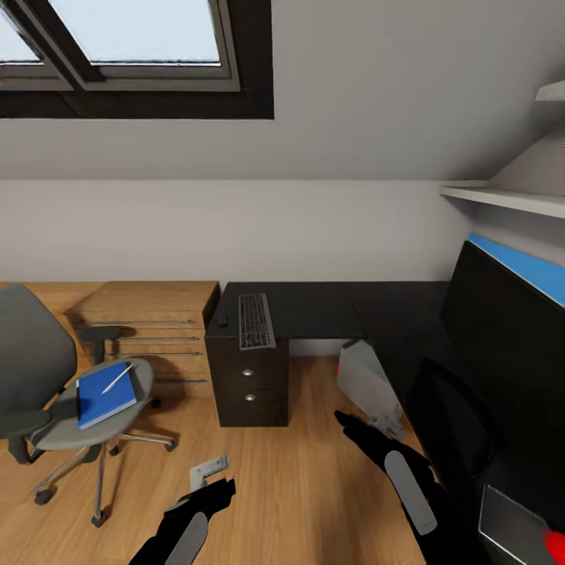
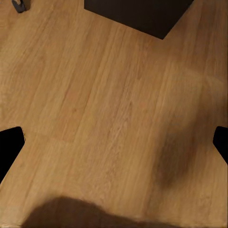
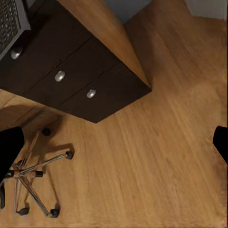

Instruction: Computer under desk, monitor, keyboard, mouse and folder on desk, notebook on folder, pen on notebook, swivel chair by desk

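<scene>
Bedroom, wood floor: folder [image 1: 106, 394] and pen [image 1: 117, 378] await transfer on swivel chair [image 1: 47, 377] at left; keyboard [image 1: 256, 320] already on desk [image 1: 329, 310]; left gripper [image 2: 114, 142] and right gripper [image 3: 114, 142] both spread, empty.

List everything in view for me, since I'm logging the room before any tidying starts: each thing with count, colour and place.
Desk: one, glossy black top, against the far wall, with a black drawer unit under its left end.
Keyboard: one, silver-grey with dark keys, on the desk above the drawers.
Mouse: one, black, on the desk just left of the keyboard.
Swivel chair: one, grey, chrome base, on the floor left of the desk.
Folder: one, bright blue, on the chair seat.
Pen: one, white, lying on the folder.
Wooden cabinet: one, light wood, left of the desk.
Left gripper: black, open, above the floor.
Right gripper: black, open, above the floor.
</scene>
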Tool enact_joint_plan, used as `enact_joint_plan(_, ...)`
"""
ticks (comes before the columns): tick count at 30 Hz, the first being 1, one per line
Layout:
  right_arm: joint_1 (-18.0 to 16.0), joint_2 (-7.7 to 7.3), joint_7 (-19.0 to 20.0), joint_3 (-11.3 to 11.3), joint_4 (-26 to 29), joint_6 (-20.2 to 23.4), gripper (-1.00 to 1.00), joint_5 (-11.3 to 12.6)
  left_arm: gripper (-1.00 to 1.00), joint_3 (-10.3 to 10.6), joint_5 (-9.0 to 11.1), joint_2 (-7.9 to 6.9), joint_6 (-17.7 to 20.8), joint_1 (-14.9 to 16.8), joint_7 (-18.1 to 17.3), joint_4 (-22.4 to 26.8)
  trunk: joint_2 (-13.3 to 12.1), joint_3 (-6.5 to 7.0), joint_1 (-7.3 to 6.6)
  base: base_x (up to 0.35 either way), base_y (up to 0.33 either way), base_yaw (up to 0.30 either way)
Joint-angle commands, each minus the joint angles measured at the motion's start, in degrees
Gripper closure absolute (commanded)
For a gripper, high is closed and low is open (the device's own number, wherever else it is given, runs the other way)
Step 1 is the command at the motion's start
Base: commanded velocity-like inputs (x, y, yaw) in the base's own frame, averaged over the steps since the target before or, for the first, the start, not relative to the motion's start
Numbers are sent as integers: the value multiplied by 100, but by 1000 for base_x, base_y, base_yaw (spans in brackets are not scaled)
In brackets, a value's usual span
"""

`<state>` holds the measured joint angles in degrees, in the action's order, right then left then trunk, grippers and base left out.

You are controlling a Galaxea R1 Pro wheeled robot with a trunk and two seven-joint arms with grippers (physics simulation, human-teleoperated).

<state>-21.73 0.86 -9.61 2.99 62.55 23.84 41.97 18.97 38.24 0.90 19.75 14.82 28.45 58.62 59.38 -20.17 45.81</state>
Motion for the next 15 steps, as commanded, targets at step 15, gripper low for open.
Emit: enact_joint_plan(15, -10, 237, -538, 26, 30, 50, -100, -663, -100, 10, 59, -2, 11, 4, 40, 9, -598, 263, -333, -339, 0, 0)
